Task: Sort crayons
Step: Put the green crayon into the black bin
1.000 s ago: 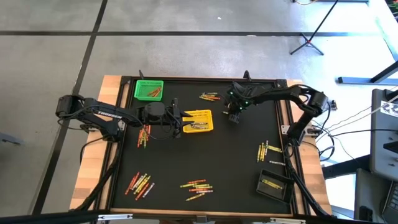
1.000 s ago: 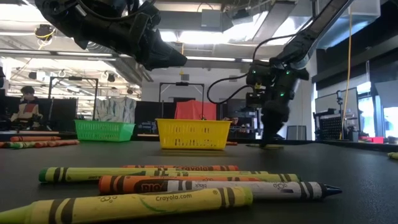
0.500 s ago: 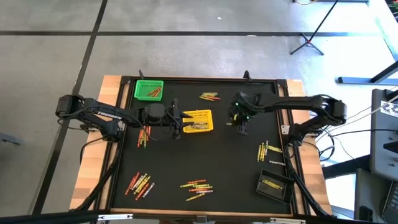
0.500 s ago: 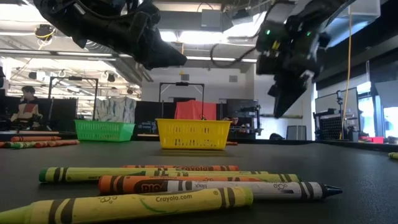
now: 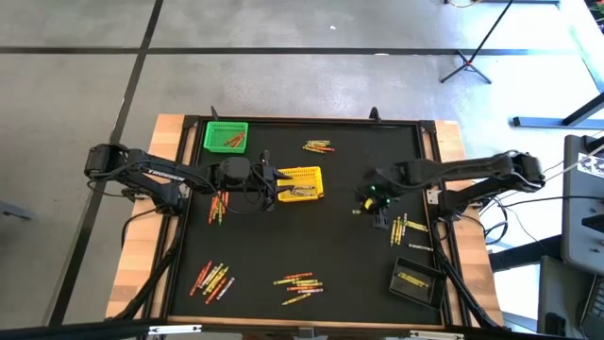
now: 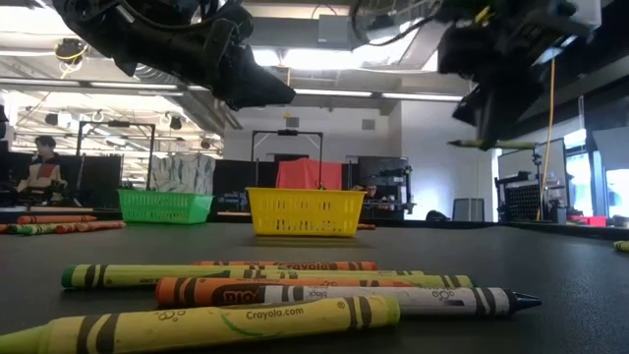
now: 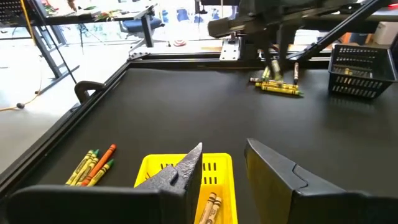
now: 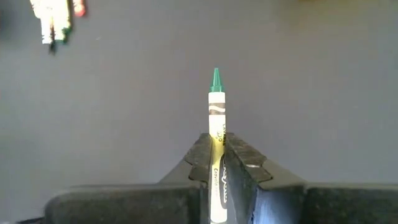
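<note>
My right gripper (image 5: 377, 204) is over the table's right half, lifted above it, shut on a crayon with a pale wrapper and a green tip (image 8: 216, 99); the crayon also shows in the low view (image 6: 479, 145). My left gripper (image 5: 275, 183) hangs open and empty at the left rim of the yellow basket (image 5: 302, 183), which holds a few crayons (image 7: 210, 208). Loose crayon heaps lie flat on the black mat: far middle (image 5: 318, 146), left (image 5: 218, 206), near left (image 5: 212, 280), near middle (image 5: 297, 283) and right (image 5: 408, 231). My right gripper pinches the crayon's wrapped body (image 8: 217, 144) between its two fingers, coming from above. The green tip (image 8: 216, 76) sticks out free beyond the fingers. The crayon is lifted clear of the mat and lies about level in the low view.
A green basket (image 5: 226, 136) with crayons stands at the far left and a black basket (image 5: 415, 280) at the near right corner. A raised frame (image 5: 432, 170) borders the mat. A person (image 6: 41, 162) sits far off in the room.
My right gripper has risen from the mat at the far middle and gone toward the table's near right, carrying the green-tipped crayon clear of the mat. My left arm has kept still.
</note>
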You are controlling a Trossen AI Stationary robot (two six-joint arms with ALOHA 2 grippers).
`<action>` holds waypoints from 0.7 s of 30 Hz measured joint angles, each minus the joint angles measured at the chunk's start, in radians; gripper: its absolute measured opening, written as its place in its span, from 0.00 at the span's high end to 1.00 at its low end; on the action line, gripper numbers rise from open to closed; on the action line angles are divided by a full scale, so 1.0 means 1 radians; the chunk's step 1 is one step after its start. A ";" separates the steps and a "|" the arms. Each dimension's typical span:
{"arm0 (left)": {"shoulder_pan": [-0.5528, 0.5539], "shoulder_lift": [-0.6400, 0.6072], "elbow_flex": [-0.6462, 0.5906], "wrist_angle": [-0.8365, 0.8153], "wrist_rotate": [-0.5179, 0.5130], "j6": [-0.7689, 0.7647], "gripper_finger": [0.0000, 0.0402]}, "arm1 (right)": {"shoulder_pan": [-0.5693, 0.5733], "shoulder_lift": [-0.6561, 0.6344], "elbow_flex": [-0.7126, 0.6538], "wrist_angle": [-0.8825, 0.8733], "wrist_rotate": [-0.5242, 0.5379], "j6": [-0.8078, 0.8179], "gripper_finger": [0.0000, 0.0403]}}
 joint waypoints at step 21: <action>-0.021 0.000 0.000 0.000 0.004 0.000 0.73 | 0.760 -0.101 0.001 -0.061 0.366 0.989 0.93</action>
